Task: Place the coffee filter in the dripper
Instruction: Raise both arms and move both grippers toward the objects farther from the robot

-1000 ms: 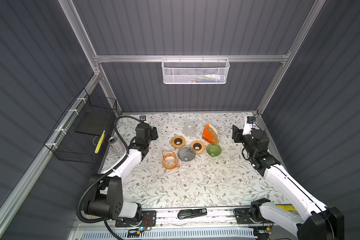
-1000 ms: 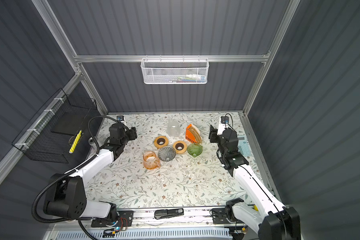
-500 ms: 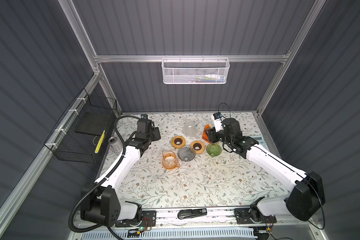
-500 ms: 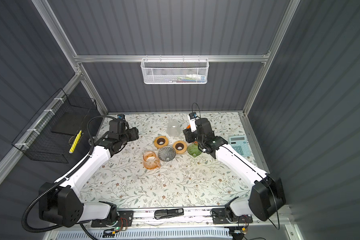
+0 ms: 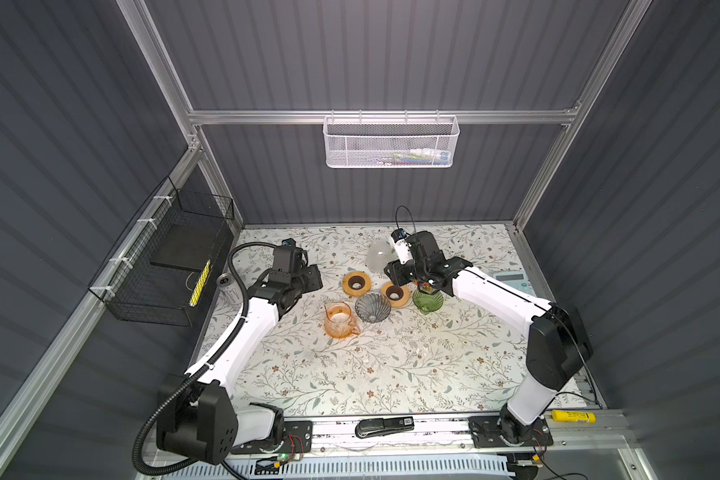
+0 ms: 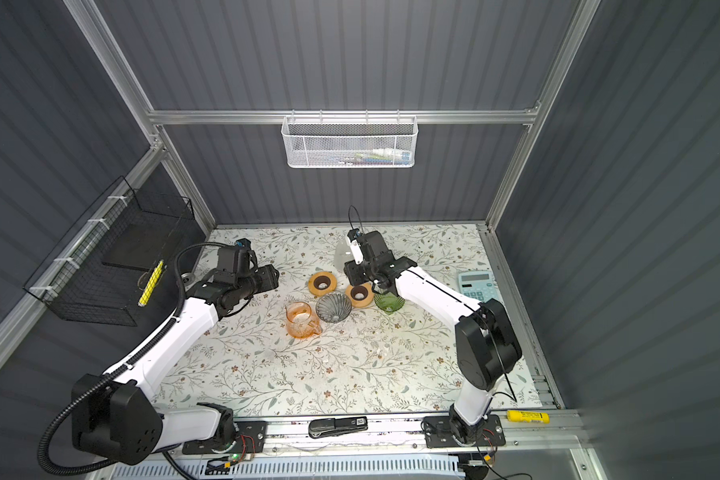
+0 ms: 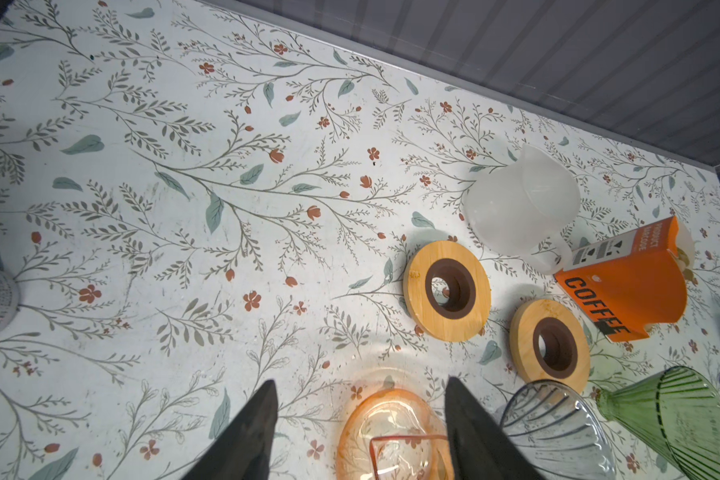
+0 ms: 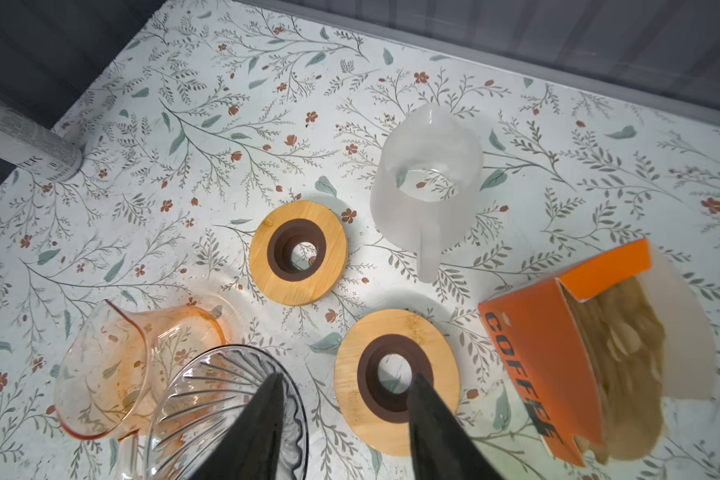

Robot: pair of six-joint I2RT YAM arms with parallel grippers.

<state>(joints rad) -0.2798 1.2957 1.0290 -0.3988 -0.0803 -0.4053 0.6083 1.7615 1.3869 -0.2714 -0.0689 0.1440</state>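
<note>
Brown paper coffee filters (image 8: 624, 345) sit in an open orange box (image 8: 558, 361) lying on the table; in both top views my right arm hides most of it. A grey ribbed glass dripper (image 5: 373, 306) (image 8: 221, 411) stands mid-table, with a green glass dripper (image 5: 427, 300) (image 7: 674, 419) to its right. My right gripper (image 5: 393, 275) (image 8: 348, 378) hangs open and empty above a wooden ring (image 8: 395, 374), between the grey dripper and the box. Over at the left, my left gripper (image 5: 313, 279) (image 7: 360, 386) is open and empty, pointing at an orange glass carafe (image 7: 391, 432).
A second wooden ring (image 5: 358, 283) and a frosted pitcher (image 5: 377, 255) stand behind the drippers. A calculator (image 5: 510, 276) lies at the right edge and a can (image 5: 225, 282) at the left edge. A black wire basket (image 5: 171, 257) hangs on the left wall.
My right arm has swung from the right edge to the middle, over the box and wooden ring. My left gripper has shifted a little toward the middle.
</note>
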